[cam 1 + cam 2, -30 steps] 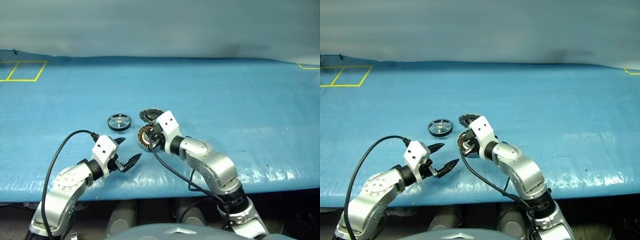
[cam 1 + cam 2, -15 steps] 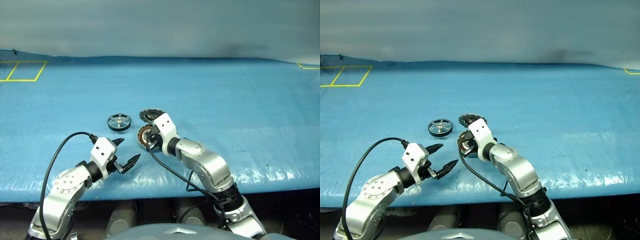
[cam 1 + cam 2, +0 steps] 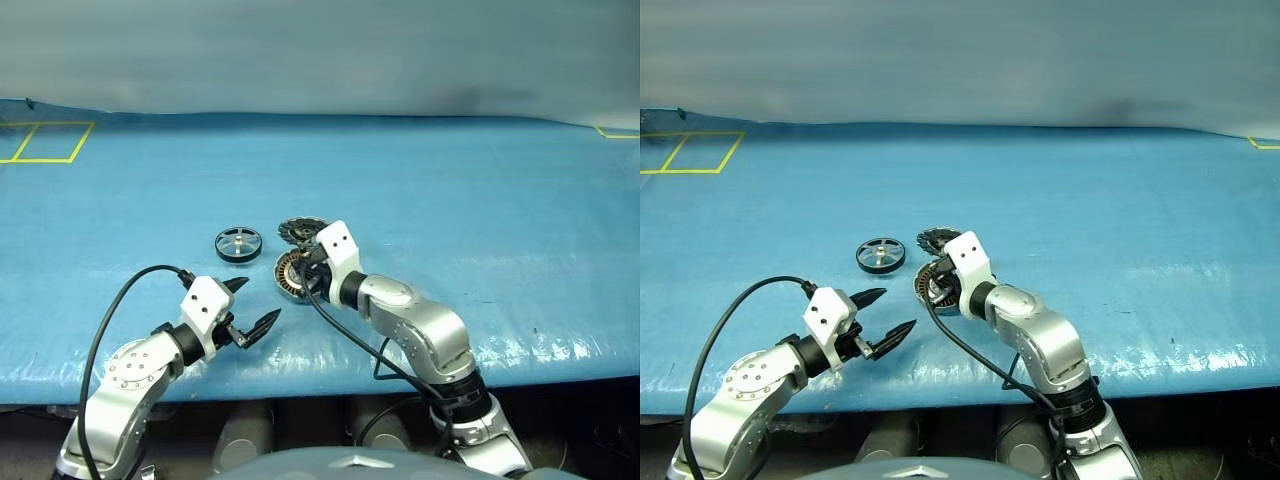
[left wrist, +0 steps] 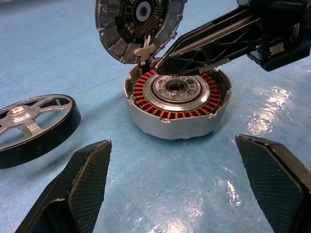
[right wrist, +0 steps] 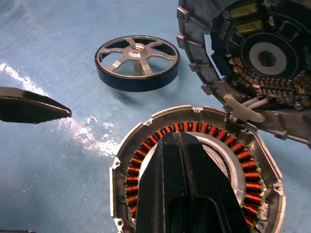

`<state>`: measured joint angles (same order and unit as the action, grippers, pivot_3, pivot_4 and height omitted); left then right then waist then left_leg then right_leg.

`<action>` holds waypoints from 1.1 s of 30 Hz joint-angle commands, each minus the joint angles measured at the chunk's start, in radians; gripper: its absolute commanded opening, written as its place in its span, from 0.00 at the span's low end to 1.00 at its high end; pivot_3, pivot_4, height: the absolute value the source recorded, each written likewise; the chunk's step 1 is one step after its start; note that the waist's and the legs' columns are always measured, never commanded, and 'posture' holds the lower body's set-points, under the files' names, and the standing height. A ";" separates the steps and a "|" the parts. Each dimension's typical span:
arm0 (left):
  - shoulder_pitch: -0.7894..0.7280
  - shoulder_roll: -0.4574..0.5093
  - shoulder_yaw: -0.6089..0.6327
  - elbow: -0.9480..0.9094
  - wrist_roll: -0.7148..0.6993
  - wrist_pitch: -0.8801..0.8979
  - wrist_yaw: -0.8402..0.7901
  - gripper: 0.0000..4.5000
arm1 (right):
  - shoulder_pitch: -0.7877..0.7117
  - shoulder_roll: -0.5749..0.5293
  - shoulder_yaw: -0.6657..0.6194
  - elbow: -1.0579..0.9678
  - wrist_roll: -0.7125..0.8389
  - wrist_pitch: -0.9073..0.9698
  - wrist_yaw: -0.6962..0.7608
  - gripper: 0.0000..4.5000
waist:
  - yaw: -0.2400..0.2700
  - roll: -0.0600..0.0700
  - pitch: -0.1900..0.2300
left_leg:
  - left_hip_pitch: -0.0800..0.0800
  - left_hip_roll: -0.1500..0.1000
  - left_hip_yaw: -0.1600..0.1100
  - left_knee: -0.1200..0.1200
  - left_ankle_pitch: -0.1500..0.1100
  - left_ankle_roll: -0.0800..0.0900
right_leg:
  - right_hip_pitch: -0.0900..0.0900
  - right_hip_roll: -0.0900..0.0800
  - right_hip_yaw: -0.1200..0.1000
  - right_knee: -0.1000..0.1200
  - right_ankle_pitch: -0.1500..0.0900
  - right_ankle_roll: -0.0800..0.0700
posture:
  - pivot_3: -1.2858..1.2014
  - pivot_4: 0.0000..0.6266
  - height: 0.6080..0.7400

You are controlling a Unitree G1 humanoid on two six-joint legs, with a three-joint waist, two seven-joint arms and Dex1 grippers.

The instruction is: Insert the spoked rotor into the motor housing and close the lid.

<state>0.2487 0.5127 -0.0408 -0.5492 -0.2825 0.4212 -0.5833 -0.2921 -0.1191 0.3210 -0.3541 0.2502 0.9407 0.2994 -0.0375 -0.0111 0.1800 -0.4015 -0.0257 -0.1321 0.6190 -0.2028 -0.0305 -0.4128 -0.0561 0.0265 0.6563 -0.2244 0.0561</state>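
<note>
Nearest: left end effector (image 3: 250, 305) is held with fingers spread wide and nothing between them, just above the blue counter (image 3: 480, 200), short of the parts.

Right end effector (image 4: 165, 60): fingers pressed together, nothing gripped, tips over the inside of the motor housing (image 4: 177, 104), above the bearing and windings. Contact with the housing cannot be confirmed.

Motor housing sits flat and open on the counter, copper windings and silver bearing exposed. Judged stiff, fairly heavy for its size, smooth-walled, so likely to skid if pushed. Windings judged fragile: to be held by the outer grey wall only, never across the coils.

Spoked rotor (image 5: 137, 62) lies flat on the counter beside the housing, on the robot's left of it, apart from it, not yet inserted. Judged rigid metal, moderately heavy, black rim smooth and probably slippery. Best taken across the outer rim, or by a spoke next to the hub; hub to be lined up with the bearing. If magnetised, a snap-in pull is to be expected near the windings.

Furthest: lid (image 4: 141, 24) is propped up on edge behind the housing, inner circuit face toward the robot, tethered by short white leads. Judged stiff, but the leads and board are delicate: to be gripped at the notched edge and swung down without straining the wires.

Count:
- motor housing: one
- spoked rotor: one
- lid: one
- end effectors: two
</note>
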 commanded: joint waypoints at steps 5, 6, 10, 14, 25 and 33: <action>-0.006 -0.004 0.009 -0.009 -0.003 -0.021 0.000 1.00 | -0.003 -0.004 0.016 0.002 -0.022 -0.033 -0.002 0.00 | 0.000 0.000 0.000 | 0.000 0.000 0.000 0.000 0.000 0.000 | 0.000 0.000 0.000 0.000 0.000 0.000 | 0.52 0.24 1.00; -0.007 -0.005 0.009 -0.009 -0.004 -0.021 0.001 1.00 | -0.003 -0.004 0.016 0.003 -0.022 -0.034 -0.001 0.00 | 0.000 0.000 0.000 | 0.000 0.000 0.000 0.000 0.000 0.000 | 0.000 0.000 0.000 0.000 0.000 0.000 | 0.52 0.24 1.00; -0.008 -0.006 0.007 -0.008 -0.003 -0.020 0.002 1.00 | -0.001 -0.002 0.023 0.007 -0.025 -0.038 0.002 0.00 | 0.000 0.000 0.000 | 0.000 0.000 0.000 0.000 0.000 0.000 | 0.000 0.000 0.000 0.000 0.000 0.000 | 0.52 0.24 1.00; -0.009 -0.008 0.007 -0.008 -0.003 -0.021 0.003 1.00 | 0.000 -0.006 0.033 0.004 -0.026 -0.032 0.010 0.00 | 0.000 0.000 0.000 | 0.000 0.000 0.000 0.000 0.000 0.000 | 0.000 0.000 0.000 0.000 0.000 0.000 | 0.52 0.24 1.00; -0.013 -0.010 0.004 -0.004 -0.004 -0.019 0.003 1.00 | 0.013 -0.047 0.059 -0.032 -0.019 0.003 0.049 0.00 | 0.000 0.000 0.000 | 0.000 0.000 0.000 0.000 0.000 0.000 | 0.000 0.000 0.000 0.000 0.000 0.000 | 0.52 0.24 1.00; -0.009 -0.008 0.005 -0.006 -0.005 -0.017 0.000 1.00 | 0.010 -0.050 0.026 -0.082 0.004 0.018 0.059 0.00 | 0.000 0.000 0.000 | 0.000 0.000 0.000 0.000 0.000 0.000 | 0.000 0.000 0.000 0.000 0.000 0.000 | 0.52 0.24 1.00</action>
<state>0.2415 0.5081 -0.0413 -0.5476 -0.2826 0.4210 -0.5826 -0.2729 -0.1711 0.3621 -0.3745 0.2347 0.9544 0.3480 -0.0373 -0.0112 0.1801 -0.4015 -0.0256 -0.1321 0.6188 -0.2028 -0.0305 -0.4128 -0.0560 0.0265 0.6562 -0.2245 0.0560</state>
